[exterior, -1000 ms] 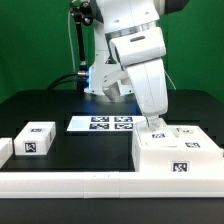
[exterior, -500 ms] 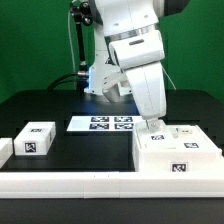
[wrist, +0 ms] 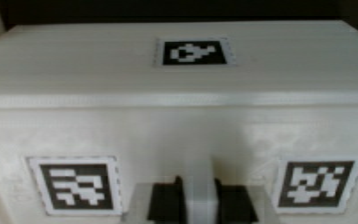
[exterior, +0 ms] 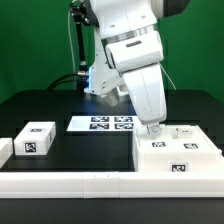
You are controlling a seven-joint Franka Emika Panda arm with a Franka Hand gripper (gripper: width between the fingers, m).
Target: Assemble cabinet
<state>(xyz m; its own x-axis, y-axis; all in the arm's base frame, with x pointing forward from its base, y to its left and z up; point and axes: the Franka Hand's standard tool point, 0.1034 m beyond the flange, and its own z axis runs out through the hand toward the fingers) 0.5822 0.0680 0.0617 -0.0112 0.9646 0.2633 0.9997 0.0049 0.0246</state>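
Observation:
The cabinet body [exterior: 182, 156] is a large white box with square tags, at the exterior view's right by the front rail. My gripper [exterior: 153, 131] comes down on its upper left part. In the wrist view the body [wrist: 176, 95] fills the picture, with one tag on the far side and two on top. My gripper [wrist: 199, 203] has its dark fingers [wrist: 165, 203] close together, with the thin white handle of a separate part set in the body between them. A smaller white tagged block [exterior: 35, 139] lies apart at the exterior view's left.
The marker board [exterior: 104, 123] lies flat on the black table behind the middle. A long low white rail [exterior: 70, 181] runs along the front edge. The arm's base [exterior: 100, 78] stands at the back.
My gripper has sunk a little lower onto the cabinet body. The small block and the marker board have not moved.

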